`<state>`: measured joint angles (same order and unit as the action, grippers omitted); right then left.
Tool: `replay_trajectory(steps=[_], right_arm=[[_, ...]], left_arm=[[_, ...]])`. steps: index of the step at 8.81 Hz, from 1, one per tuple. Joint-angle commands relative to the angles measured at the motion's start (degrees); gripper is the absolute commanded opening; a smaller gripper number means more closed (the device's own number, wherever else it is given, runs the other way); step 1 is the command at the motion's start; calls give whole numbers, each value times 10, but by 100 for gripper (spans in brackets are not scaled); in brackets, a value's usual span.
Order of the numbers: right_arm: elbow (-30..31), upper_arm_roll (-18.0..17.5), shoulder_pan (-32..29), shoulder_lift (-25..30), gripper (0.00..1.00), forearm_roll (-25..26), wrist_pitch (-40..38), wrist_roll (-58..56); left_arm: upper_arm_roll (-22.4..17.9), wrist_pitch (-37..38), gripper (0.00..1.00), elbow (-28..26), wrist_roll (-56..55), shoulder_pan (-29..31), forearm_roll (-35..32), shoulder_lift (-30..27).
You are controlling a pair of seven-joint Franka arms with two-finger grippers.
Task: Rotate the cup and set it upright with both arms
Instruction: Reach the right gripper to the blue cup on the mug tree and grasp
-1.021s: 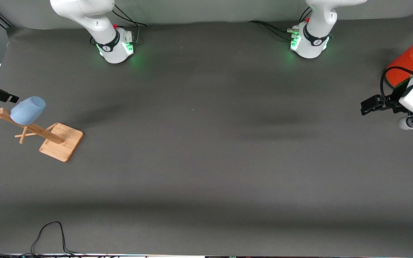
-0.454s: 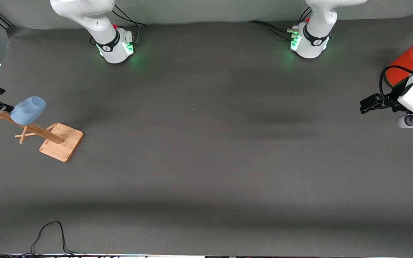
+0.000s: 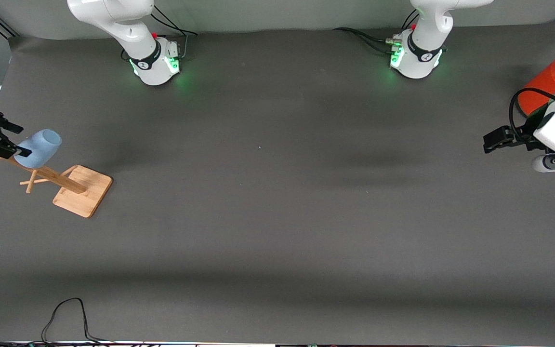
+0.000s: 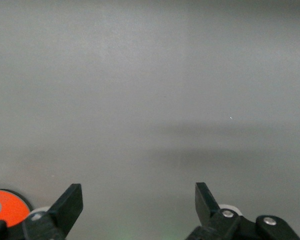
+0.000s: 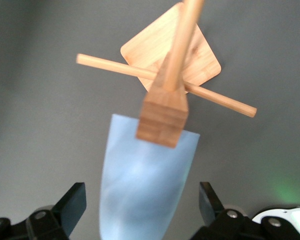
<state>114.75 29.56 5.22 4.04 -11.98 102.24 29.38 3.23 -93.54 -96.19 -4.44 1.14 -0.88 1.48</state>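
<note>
The pale-blue cup (image 3: pixel 40 148) hangs tilted on a peg of the wooden rack (image 3: pixel 84 191), toward the right arm's end of the table, with its closed base facing up and sideways. My right gripper (image 3: pixel 17 140) is open, with one finger on each side of the cup's narrow end; I cannot tell if they touch it. In the right wrist view the cup (image 5: pixel 146 181) sits between the open fingers (image 5: pixel 73 202) of the right gripper (image 5: pixel 142 199), under the rack's post (image 5: pixel 165 119). My left gripper (image 3: pixel 492 140) is open and empty, waiting over bare table; it also shows in the left wrist view (image 4: pixel 139 199).
A large orange-red can (image 3: pixel 545 86) stands at the left arm's end of the table, beside the left gripper, and shows in the left wrist view (image 4: pixel 4 206). A black cable (image 3: pixel 65 313) loops at the table edge nearest the front camera.
My right gripper has moved in on the cup and now straddles its narrow end with open fingers. The left arm has barely moved.
</note>
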Motion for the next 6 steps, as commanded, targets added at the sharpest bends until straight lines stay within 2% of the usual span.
replay_trajectory(steps=[1, 2, 4, 5, 6], right_arm=[[23, 19, 2, -3, 100, -20, 25, -2], [22, 20, 2, -5, 100, -21, 26, -3], [22, 20, 2, -6, 79, -29, 27, -4], [21, 20, 2, -6, 64, -31, 25, -5], [19, 19, 3, -6, 56, -31, 21, -4]], left_arm=[[-2, -1, 100, -11, 0, -5, -6, -15], [-1, 1, 100, -10, 1, -5, -6, -16], [-1, 2, 100, -8, 1, -6, -6, -16], [1, 4, 100, -8, 1, -6, -6, -16], [3, 5, 100, -7, 1, -6, -6, -16]])
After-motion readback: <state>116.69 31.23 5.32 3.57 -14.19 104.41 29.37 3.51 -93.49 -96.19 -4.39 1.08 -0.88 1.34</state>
